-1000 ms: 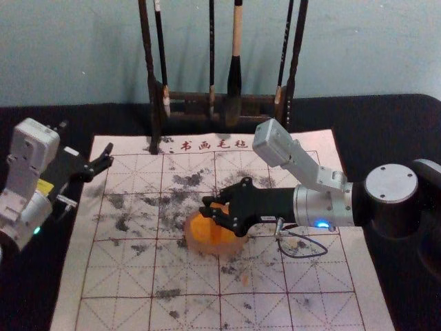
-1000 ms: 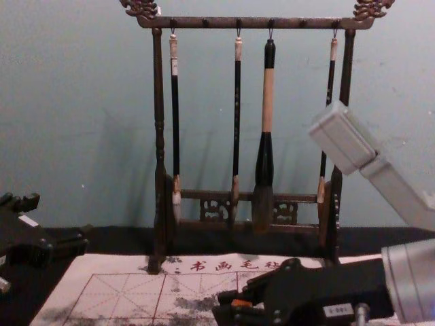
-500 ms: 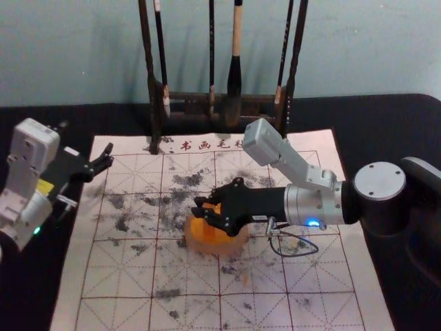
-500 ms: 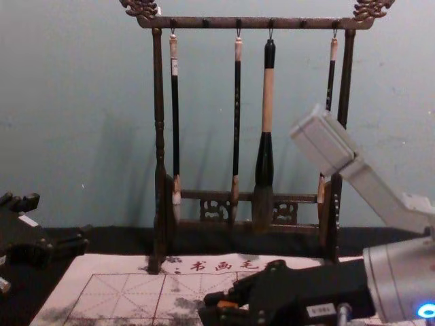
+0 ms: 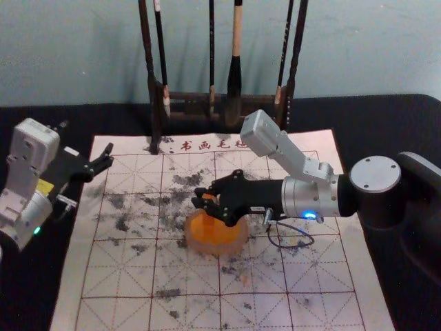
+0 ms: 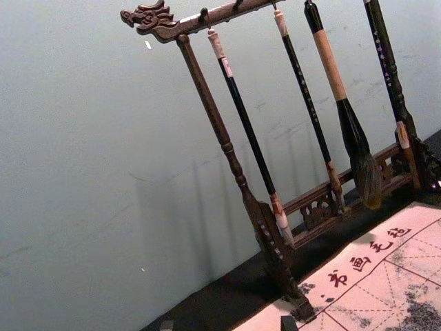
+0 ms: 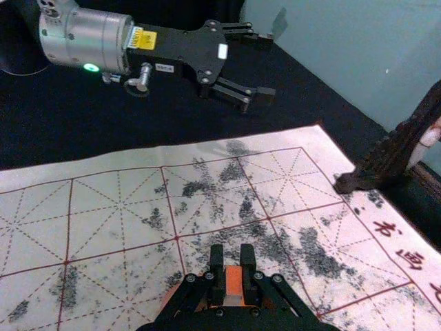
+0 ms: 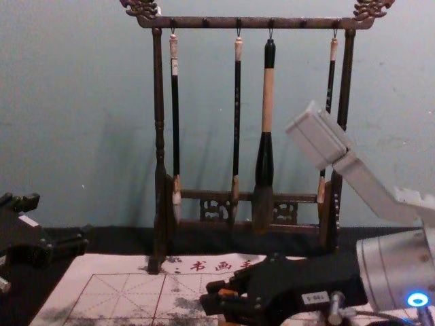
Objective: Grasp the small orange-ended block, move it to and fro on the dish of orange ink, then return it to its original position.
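In the head view my right gripper [image 5: 200, 197] is over the far-left part of the orange ink dish [image 5: 217, 246], shut on the small block [image 5: 209, 204]. The right wrist view has the block's orange face [image 7: 234, 281] pinched between both fingers of this gripper [image 7: 232, 256]. The chest view has a sliver of orange block [image 8: 230, 293] among the dark fingers. Whether the block touches the ink is hidden. My left gripper [image 5: 85, 141] is parked open at the mat's far-left corner; its fingertips [image 6: 227, 324] stand apart in the left wrist view.
A dark wooden rack [image 8: 160, 149] with several hanging brushes stands behind the mat's far edge. The ink-stained calligraphy mat [image 5: 124, 276] lies on a black cloth [image 5: 406, 124]. A wall [image 5: 372, 48] rises behind.
My right gripper has shifted left and a little toward the rack with the block still held, and more of the dish is uncovered. The left arm, dish and rack have stayed put.
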You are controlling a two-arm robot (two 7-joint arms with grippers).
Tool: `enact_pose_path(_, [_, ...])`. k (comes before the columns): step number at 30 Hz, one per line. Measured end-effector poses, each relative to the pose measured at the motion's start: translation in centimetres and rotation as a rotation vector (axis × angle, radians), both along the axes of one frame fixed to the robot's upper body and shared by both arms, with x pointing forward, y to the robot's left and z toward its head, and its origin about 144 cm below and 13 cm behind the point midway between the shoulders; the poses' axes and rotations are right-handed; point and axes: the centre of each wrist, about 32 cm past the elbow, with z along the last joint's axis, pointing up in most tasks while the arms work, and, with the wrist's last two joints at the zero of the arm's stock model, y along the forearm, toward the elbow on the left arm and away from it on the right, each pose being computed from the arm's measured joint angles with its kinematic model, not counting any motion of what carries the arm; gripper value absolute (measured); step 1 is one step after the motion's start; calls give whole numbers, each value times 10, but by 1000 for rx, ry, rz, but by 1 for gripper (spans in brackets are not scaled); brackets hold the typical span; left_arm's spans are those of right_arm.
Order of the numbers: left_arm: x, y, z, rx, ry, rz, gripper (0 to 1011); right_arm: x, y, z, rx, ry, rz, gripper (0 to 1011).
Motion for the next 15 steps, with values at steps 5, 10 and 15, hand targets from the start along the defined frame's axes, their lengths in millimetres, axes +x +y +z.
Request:
enact_pose_path(5, [0, 0, 0, 0, 0, 0, 1001, 2, -2, 0, 0, -2, -12, 145])
enact_pose_path(10, [0, 0, 0, 0, 0, 0, 1001, 3, -3, 0, -2, -6, -20, 145])
enact_pose_path(15, [0, 0, 0, 0, 0, 0, 1001, 2, -6, 0, -3, -7, -26, 145])
